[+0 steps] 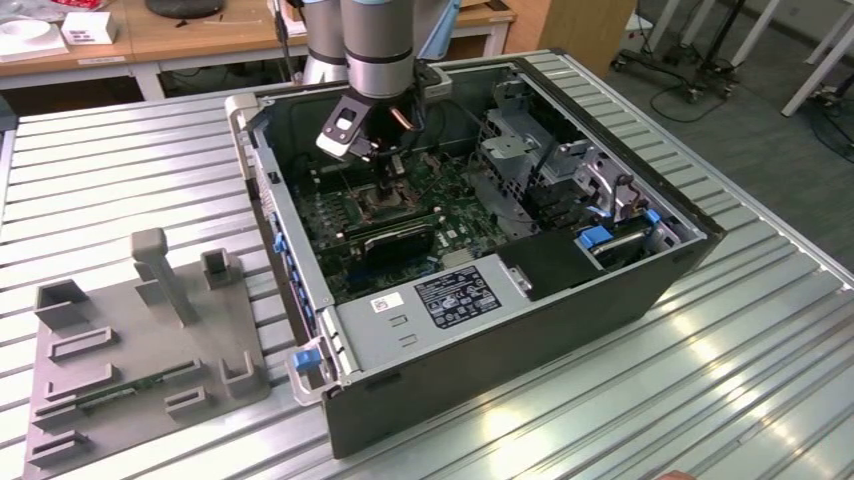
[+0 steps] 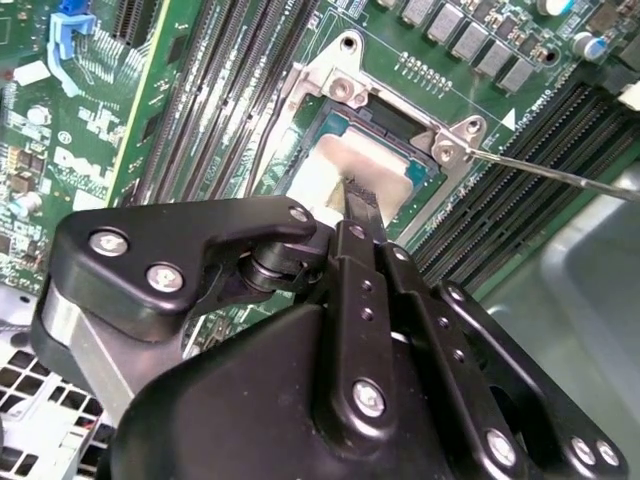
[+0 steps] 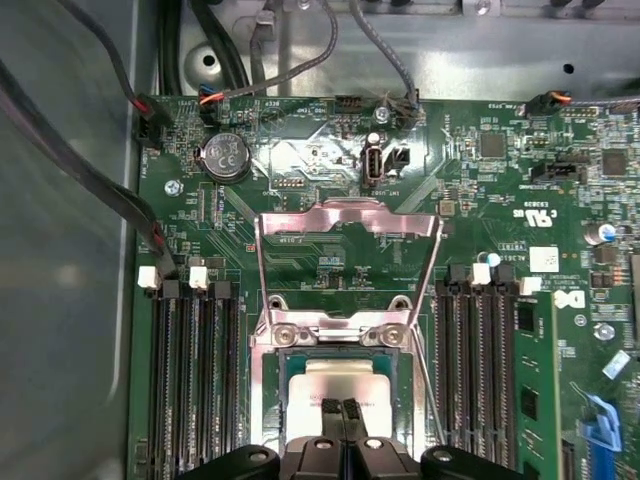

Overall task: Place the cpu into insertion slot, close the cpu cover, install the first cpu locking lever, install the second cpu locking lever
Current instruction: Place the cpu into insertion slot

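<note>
— Where is the tool (image 3: 340,408) at present?

— We see its two fingers drawn together with barely a sliver between them and nothing clamped. The tips sit at the top face of the cpu (image 3: 335,378), and we cannot tell whether they press on it or hang just above it.

— And the cpu itself?

— It is straight beneath the tips, lying flat inside the insertion slot (image 3: 265,395). We judge the placing done.

— The cpu cover (image 3: 345,212)?

— It is not yet closed. It stands swung up just beyond the tips, hinged at the slot's far edge, with the hinge line running across the tool's reach. So the cover lies ahead of the tool, not under it.

— Does anything crowd us?

— A thin locking lever (image 2: 560,172) juts away to one side of the slot, unlatched. Long memory slots (image 3: 195,380) flank the tool on both sides. In the exterior view, the walls of the computer case (image 1: 534,330) on the worktop (image 1: 160,150) hem the arm in.
</note>
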You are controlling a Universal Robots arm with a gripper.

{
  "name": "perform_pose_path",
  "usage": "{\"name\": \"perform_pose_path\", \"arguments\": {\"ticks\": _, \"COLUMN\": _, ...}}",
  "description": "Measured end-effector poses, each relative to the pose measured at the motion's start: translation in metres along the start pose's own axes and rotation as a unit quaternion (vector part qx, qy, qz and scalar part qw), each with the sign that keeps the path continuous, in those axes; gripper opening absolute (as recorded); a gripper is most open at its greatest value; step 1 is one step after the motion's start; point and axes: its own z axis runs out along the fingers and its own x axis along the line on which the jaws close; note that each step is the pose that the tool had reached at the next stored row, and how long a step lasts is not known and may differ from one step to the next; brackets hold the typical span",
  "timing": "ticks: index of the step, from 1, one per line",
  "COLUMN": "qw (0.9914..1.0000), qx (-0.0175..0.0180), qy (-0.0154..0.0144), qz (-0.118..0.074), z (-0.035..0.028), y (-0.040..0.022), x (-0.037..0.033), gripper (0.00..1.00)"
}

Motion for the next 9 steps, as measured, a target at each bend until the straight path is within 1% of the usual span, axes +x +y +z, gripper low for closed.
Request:
{"name": "perform_pose_path", "arguments": {"ticks": 1, "qw": 1.00000, "qx": 0.0000, "qy": 0.0000, "qz": 0.000, "z": 0.0009, "y": -0.0001, "x": 0.0000, "gripper": 0.11}}
{"name": "perform_pose_path", "arguments": {"ticks": 5, "qw": 1.00000, "qx": 0.0000, "qy": -0.0001, "qz": 0.000, "z": 0.0010, "y": -0.0001, "x": 0.0000, "gripper": 0.11}}
{"name": "perform_pose_path", "arguments": {"ticks": 9, "qw": 1.00000, "qx": 0.0000, "qy": 0.0000, "qz": 0.000, "z": 0.0038, "y": -0.0003, "x": 0.0001, "gripper": 0.11}}
